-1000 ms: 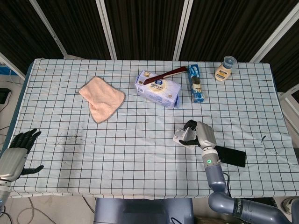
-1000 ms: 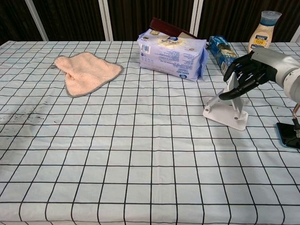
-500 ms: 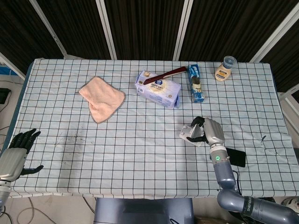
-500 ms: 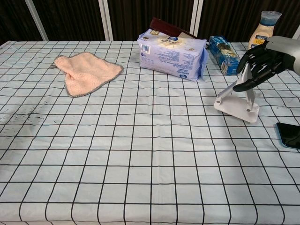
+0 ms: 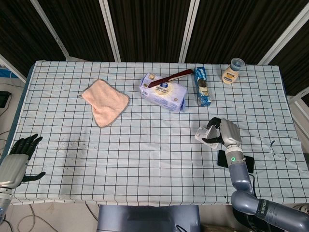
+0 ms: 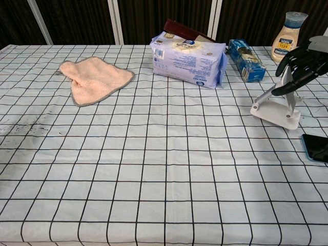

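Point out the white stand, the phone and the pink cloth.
white stand (image 6: 275, 108), chest view, on its flat base.
phone (image 6: 315, 147), chest view, on its dark screen.
pink cloth (image 5: 104, 101), head view, on the middle of the fabric.

A white tablecloth (image 5: 145, 145) with a black grid carries a peach-pink towel (image 5: 105, 102), a pale blue-and-white wipes pack (image 5: 164, 93), a white stand (image 6: 274, 107), and, at three o'clock, a seemingly black phone (image 5: 235, 159).
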### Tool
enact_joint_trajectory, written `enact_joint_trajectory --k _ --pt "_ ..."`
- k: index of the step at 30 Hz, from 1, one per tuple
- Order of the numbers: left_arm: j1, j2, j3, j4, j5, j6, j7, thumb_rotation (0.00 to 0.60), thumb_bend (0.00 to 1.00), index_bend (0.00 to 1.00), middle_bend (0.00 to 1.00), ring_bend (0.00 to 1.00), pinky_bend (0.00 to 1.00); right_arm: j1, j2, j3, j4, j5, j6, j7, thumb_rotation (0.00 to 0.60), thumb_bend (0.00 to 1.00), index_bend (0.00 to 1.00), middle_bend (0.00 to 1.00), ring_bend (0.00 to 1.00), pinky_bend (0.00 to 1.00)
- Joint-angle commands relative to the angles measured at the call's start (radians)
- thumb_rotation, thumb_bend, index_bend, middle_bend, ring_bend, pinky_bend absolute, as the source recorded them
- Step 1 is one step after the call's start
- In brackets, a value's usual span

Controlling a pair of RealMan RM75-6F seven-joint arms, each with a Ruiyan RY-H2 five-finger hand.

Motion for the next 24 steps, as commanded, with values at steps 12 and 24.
enact_joint_trajectory --k 12,24 --pt "0.0 0.003 0.0 0.0 0.0 -0.001 -0.008 0.6 0.06 0.0 0.0 0.0 0.0 0.028 -0.049 -0.006 0.073 0.02 -0.005 0.003 0.6 0.1 0.52 0.51 0.39 0.37" --pt "0.0 0.005 0.001 -0.001 0.002 0.0 -0.013 0.6 0.06 0.0 0.0 0.0 0.0 0.034 -0.052 -0.023 0.076 0.0 0.002 -0.009 0.6 0.06 0.0 0.06 0.06 0.2"
